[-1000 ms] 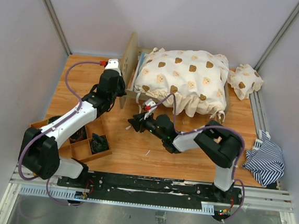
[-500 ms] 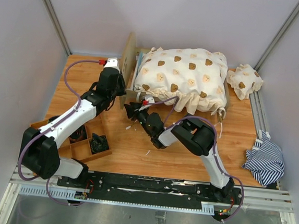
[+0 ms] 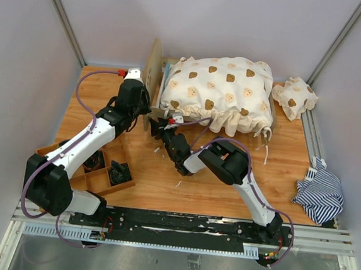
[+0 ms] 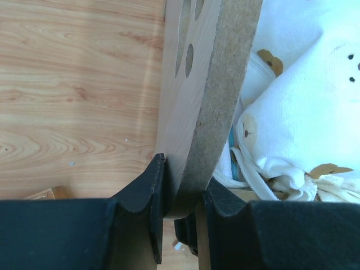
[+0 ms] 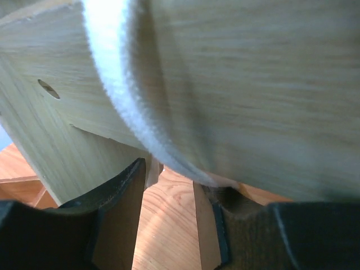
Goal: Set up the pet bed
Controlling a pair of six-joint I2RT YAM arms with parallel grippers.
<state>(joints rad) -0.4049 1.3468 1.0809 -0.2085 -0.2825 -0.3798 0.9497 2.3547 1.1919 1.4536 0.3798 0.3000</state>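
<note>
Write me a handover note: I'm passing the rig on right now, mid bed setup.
Left gripper: shut on the headboard edge; the board stands upright.
Right gripper: open, at the near-left corner of the bed; nothing visibly gripped.
Cover: spread over the bed.
Pillow: on the table, right of the bed.
Striped cloth: crumpled at the table's right edge.
Done: cover is spread over the bed.
Left, probably: steady the bed, smooth the cover, place the pillow.
</note>
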